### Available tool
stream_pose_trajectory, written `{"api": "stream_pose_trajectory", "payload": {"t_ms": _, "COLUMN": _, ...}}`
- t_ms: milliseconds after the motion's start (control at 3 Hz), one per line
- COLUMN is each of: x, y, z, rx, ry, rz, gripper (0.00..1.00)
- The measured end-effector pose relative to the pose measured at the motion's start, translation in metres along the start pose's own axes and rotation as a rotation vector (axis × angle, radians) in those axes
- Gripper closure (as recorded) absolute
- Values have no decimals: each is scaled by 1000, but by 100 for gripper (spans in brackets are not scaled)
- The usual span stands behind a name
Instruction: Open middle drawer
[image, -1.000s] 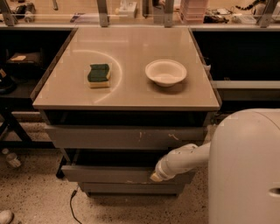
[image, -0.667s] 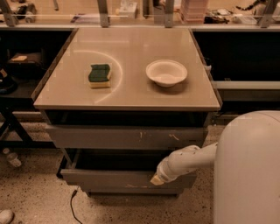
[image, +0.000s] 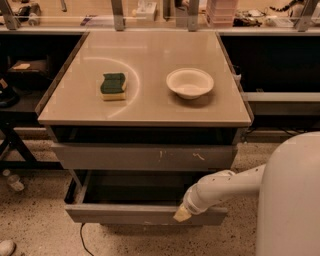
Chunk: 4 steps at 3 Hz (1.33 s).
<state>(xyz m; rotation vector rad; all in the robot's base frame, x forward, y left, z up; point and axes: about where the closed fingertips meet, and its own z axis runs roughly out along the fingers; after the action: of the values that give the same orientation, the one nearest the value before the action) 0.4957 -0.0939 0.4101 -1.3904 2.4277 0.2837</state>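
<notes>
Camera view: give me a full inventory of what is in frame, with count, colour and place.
Shallow grey middle drawer with plain flat front: one, grey, pulled out, lowest front in view.
Taller grey drawer front with white scratch marks: one, grey, just under the tabletop.
Smooth beige tabletop: one, beige, centre of view.
Green-and-yellow sponge: one, left part of the tabletop.
Round white bowl: one, upright, right part of the tabletop, apart from the sponge.
White robot arm: one, reaching in from the right.
Gripper: one, yellowish tip, at the middle drawer's front edge, right of centre.
</notes>
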Motion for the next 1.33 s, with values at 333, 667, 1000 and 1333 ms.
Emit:
{"api": "stream_pose_trajectory", "payload": {"t_ms": 333, "x": -6, "y": -3, "z": -1, "rx": -2, "ry": -6, "rz": -21, "gripper": 100}}
{"api": "stream_pose_trajectory", "payload": {"t_ms": 667, "x": -4, "y": -3, "z": -2, "rx": -1, "ry": 2, "rz": -20, "gripper": 100}}
{"api": "stream_pose_trajectory", "payload": {"t_ms": 1000, "x": 2, "y": -1, "z": -4, "rx": 1, "ry": 13, "rz": -6, "gripper": 100}}
{"api": "stream_pose_trajectory", "payload": {"t_ms": 1333, "x": 8, "y": 2, "z": -5, "rx": 3, "ry": 24, "rz": 8, "gripper": 100}}
